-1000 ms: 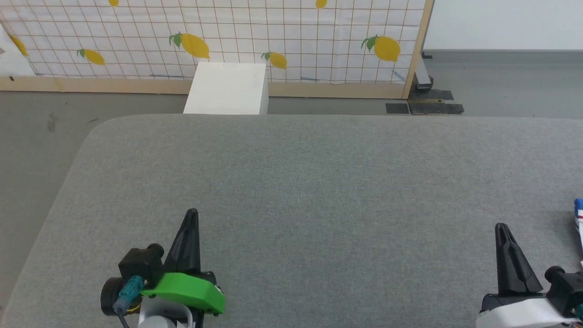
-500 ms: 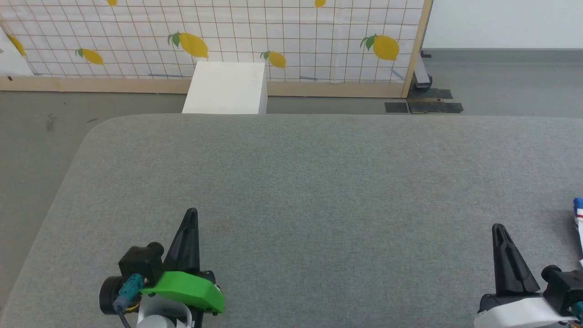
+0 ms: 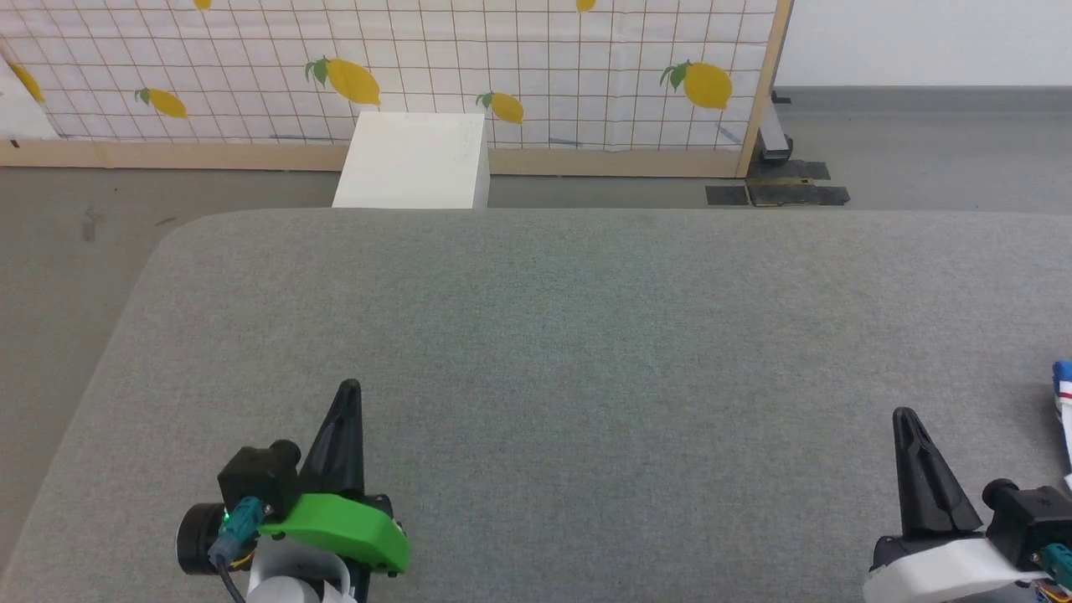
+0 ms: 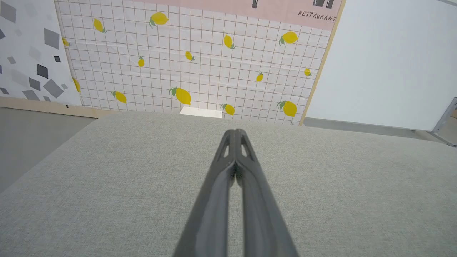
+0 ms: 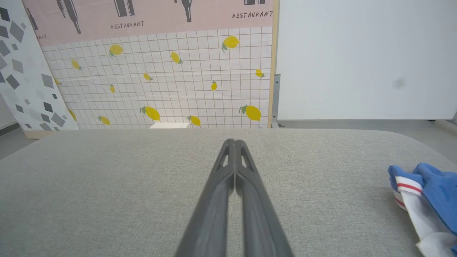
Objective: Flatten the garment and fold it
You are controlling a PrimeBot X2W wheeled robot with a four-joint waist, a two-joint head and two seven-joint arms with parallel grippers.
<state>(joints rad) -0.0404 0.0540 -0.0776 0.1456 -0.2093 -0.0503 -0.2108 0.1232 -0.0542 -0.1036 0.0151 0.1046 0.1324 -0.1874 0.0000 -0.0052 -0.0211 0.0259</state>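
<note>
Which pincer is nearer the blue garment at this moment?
Right. The right pincer lies close beside the garment, just to its left, not touching; the left pincer is far off across the grey surface, further left.

Dark capital lettering stands on the pink strip (image 5: 150,16) that runs along the top of the far backdrop, above the lemon-print grid (image 5: 160,89). In the right wrist view "RESTAURANT" reads in full twice: once toward the left, and once at the strip's right end beside the wooden post (image 5: 273,64). The cut-off tail of a third shows at the far left. In the left wrist view the same word stands at the strip's right end, its last letter right beside the post.
</note>
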